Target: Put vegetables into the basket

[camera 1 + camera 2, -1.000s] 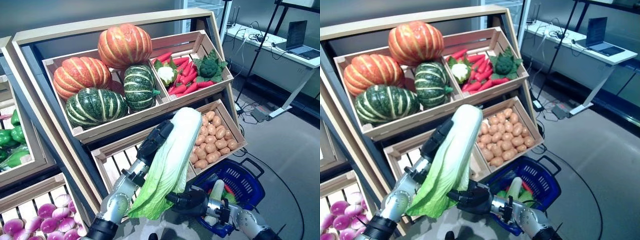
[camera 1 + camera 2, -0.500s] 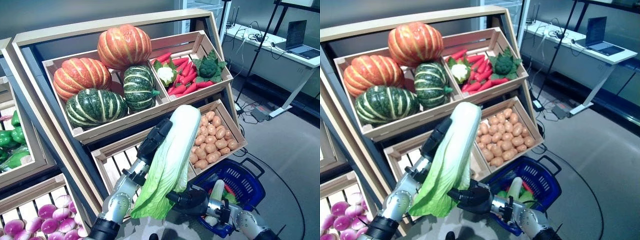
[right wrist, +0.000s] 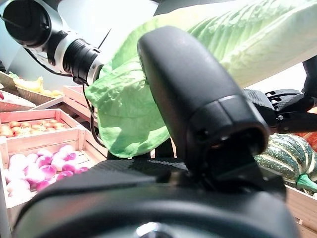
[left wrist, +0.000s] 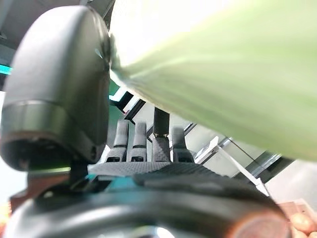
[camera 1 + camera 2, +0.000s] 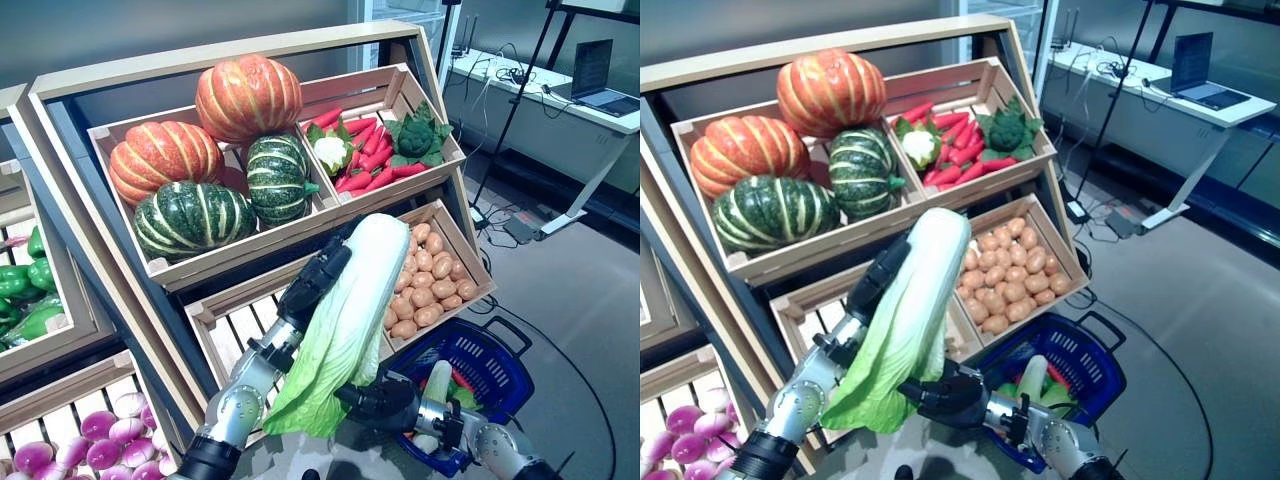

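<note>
A long napa cabbage [image 5: 350, 305], white at the top and leafy green below, is held up in the air in front of the shelf. My left hand [image 5: 312, 285] is opening behind it, thumb on one side and fingers on the other; the left wrist view shows the cabbage [image 4: 223, 74] against the thumb. My right hand [image 5: 385, 400] cups the leafy end, its thumb close to the leaves [image 3: 148, 99]. The blue basket [image 5: 497, 365] stands on the floor at the lower right, holding a pale green vegetable [image 5: 434, 384] and something red.
The sloped wooden shelf holds pumpkins [image 5: 248, 95], a crate of red roots and greens [image 5: 375, 160], potatoes [image 5: 430, 280] and a bare slatted crate [image 5: 235, 325]. Purple turnips [image 5: 100, 430] and green peppers [image 5: 25, 290] lie left. A desk with a laptop [image 5: 600, 90] stands back right.
The view has shifted slightly. The cabbage and my left hand have edged a little to the right, toward the basket. The right hand stays beneath the leafy end.
</note>
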Robot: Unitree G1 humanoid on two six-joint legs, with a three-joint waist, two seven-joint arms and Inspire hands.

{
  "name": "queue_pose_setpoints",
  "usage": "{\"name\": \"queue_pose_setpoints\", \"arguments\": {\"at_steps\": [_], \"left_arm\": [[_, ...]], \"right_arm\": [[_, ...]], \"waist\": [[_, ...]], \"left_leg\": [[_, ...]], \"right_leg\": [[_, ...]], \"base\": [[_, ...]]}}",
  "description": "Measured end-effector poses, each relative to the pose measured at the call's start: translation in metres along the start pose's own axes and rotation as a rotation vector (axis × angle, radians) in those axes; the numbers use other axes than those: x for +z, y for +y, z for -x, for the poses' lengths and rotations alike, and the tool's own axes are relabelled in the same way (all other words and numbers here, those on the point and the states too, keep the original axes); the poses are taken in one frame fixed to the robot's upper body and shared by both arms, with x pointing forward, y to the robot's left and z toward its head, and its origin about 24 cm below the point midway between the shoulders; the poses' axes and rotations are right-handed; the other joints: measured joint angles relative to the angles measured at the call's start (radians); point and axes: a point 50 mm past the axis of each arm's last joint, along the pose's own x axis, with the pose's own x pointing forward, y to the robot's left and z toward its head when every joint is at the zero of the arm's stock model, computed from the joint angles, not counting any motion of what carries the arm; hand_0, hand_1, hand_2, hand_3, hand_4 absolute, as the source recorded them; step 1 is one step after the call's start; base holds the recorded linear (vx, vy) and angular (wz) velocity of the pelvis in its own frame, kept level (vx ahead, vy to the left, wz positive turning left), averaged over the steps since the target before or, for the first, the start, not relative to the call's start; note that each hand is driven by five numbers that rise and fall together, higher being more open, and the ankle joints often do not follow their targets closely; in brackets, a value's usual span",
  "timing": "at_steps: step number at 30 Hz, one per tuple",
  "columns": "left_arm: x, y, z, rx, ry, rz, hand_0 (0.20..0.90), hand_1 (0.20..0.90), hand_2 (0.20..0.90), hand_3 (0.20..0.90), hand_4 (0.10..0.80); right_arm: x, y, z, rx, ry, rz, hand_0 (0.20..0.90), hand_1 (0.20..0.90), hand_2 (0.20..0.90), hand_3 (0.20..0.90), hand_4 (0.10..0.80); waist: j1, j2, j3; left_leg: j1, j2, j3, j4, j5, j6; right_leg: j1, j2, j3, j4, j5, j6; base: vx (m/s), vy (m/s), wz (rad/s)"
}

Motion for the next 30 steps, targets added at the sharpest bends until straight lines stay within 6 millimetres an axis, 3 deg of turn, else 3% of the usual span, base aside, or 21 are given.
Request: {"name": "queue_pose_setpoints", "arguments": {"at_steps": [10,16,20,30], "left_arm": [[0.003,0.002,0.001,0.004,0.005,0.002,0.900,0.900,0.900,0.900,0.800],[-0.002,0.003,0.004,0.017,0.056,-0.018,0.900,0.900,0.900,0.900,0.800],[-0.004,0.004,0.005,0.022,0.074,-0.025,0.900,0.900,0.900,0.900,0.800],[-0.002,0.007,0.008,0.036,0.093,-0.056,0.900,0.900,0.900,0.900,0.800]], "right_arm": [[0.017,-0.005,0.014,-0.097,-0.110,0.063,0.300,0.300,0.300,0.300,0.400],[0.051,-0.004,0.028,-0.145,-0.359,0.118,0.300,0.300,0.300,0.300,0.400],[0.063,-0.005,0.036,-0.195,-0.443,0.152,0.300,0.300,0.300,0.300,0.400],[0.066,-0.012,0.053,-0.334,-0.530,0.135,0.300,0.300,0.300,0.300,0.400]], "waist": [[0.000,0.001,0.001],[-0.001,0.001,0.004],[-0.003,0.002,0.011],[-0.006,-0.021,0.049]], "left_leg": [[-0.004,0.000,-0.002,-0.006,0.000,0.000],[-0.005,0.000,-0.003,-0.006,0.000,0.000],[-0.008,0.000,-0.002,-0.005,0.000,0.000],[-0.011,0.000,-0.001,0.000,0.000,0.000]], "right_leg": [[-0.002,0.000,0.000,0.000,0.000,0.000],[-0.003,0.001,0.000,0.000,-0.001,0.000],[-0.006,0.001,0.001,0.000,0.000,0.000],[-0.010,0.002,0.002,0.000,0.000,0.000]], "base": [[0.000,0.000,0.00],[0.000,0.000,0.00],[-0.026,-0.016,0.00],[-0.038,-0.019,0.00]]}}
